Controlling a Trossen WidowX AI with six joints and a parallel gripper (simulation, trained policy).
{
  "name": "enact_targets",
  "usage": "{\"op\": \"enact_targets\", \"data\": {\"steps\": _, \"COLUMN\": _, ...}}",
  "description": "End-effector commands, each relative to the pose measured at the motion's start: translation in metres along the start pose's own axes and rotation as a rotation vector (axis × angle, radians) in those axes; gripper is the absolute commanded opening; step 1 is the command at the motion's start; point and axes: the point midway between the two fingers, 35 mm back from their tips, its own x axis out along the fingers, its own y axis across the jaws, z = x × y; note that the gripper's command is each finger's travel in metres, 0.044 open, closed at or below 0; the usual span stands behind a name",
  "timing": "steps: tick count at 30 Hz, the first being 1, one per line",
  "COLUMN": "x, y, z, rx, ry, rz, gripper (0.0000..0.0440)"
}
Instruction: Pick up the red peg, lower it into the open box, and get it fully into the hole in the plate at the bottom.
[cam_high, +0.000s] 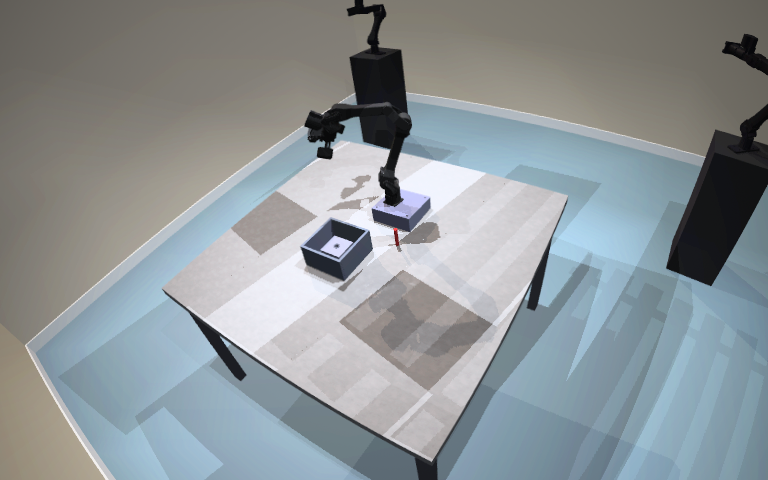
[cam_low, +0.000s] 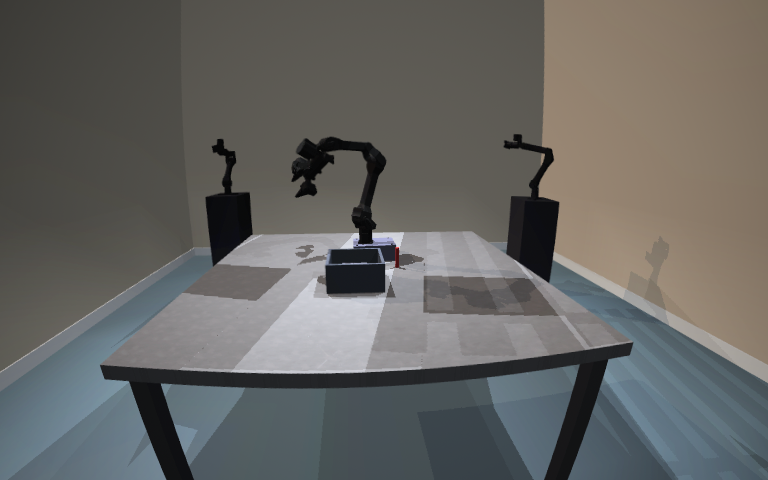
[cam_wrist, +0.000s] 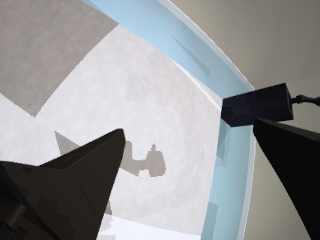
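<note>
The red peg (cam_high: 396, 237) (cam_low: 397, 257) stands upright on the table, beside the open box and near the arm's base. The dark grey open box (cam_high: 323, 262) (cam_low: 355, 280) stands on the table with the pale plate (cam_high: 327, 247) and its dark central hole visible inside; the hole looks empty. My gripper (cam_high: 317, 146) (cam_low: 296, 188) (cam_wrist: 190, 130) is open and empty, with its fingers wide apart in the wrist view. It hangs high above the table, up and to the left of the box in the exterior view. The peg and the box are outside the wrist view.
The arm's pale lilac base block (cam_high: 390, 217) (cam_low: 386, 250) sits on the table (cam_high: 271, 305) (cam_low: 317, 345) behind the box and peg. Black pedestals (cam_high: 378, 96) (cam_low: 227, 226) (cam_wrist: 256, 106) with other arms stand beyond the table. Shadows cross the tabletop.
</note>
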Motion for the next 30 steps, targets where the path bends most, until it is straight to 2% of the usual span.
{"op": "enact_targets", "data": {"steps": 1, "x": -0.006, "y": 0.031, "z": 0.002, "rx": -0.012, "ry": -0.008, "rz": 0.074, "gripper": 0.0440}}
{"op": "enact_targets", "data": {"steps": 16, "x": -0.067, "y": 0.159, "z": -0.019, "rx": -0.060, "ry": -0.012, "rz": 0.375, "gripper": 0.0440}}
{"op": "enact_targets", "data": {"steps": 30, "x": -0.133, "y": 0.232, "z": -0.081, "rx": -0.099, "ry": 0.073, "rz": 0.552, "gripper": 0.0440}}
